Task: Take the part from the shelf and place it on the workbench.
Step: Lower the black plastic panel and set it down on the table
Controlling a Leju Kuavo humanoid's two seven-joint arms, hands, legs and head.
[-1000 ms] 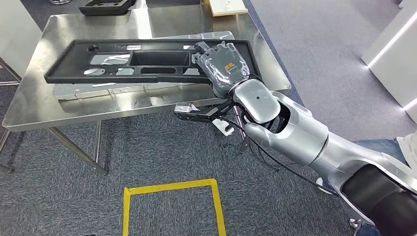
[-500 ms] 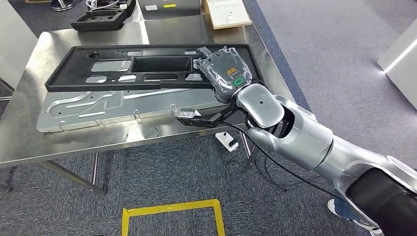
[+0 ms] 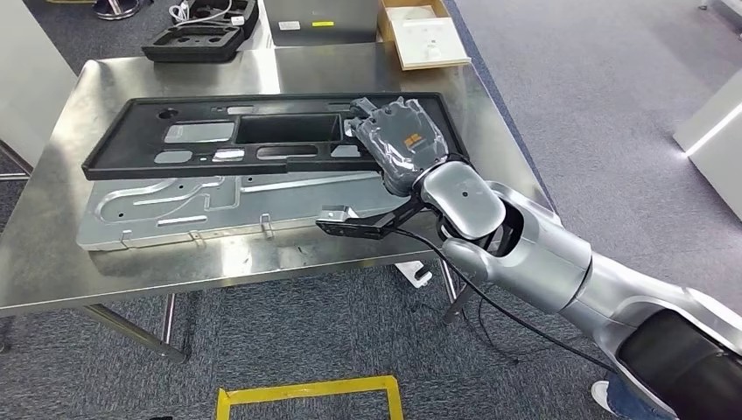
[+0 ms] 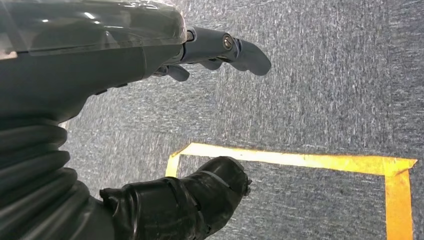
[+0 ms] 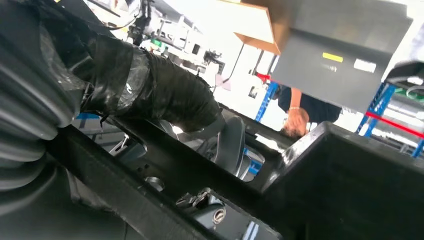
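Observation:
The part (image 3: 219,140) is a long black plastic panel with several cut-outs. My right hand (image 3: 398,140) grips its right end, fingers hooked over the edge by the deep rectangular opening. The panel hangs low over the steel workbench (image 3: 105,262), above a grey stamped metal plate (image 3: 175,210) lying there; whether it touches the plate I cannot tell. In the right wrist view the thumb (image 5: 165,100) wraps a black bar of the part (image 5: 345,185). My left hand (image 4: 100,60) hangs beside my body over the carpet, fingers apart, holding nothing.
At the bench's far edge stand a black foam case (image 3: 201,39), a grey box (image 3: 319,22) and an open cardboard box (image 3: 424,31). Yellow tape (image 3: 306,389) marks the carpet before the bench. A person (image 5: 300,112) stands beyond the bench.
The whole picture has shifted down, so the camera has moved toward the bench. The part is still in my right hand at about the same height over the metal plate.

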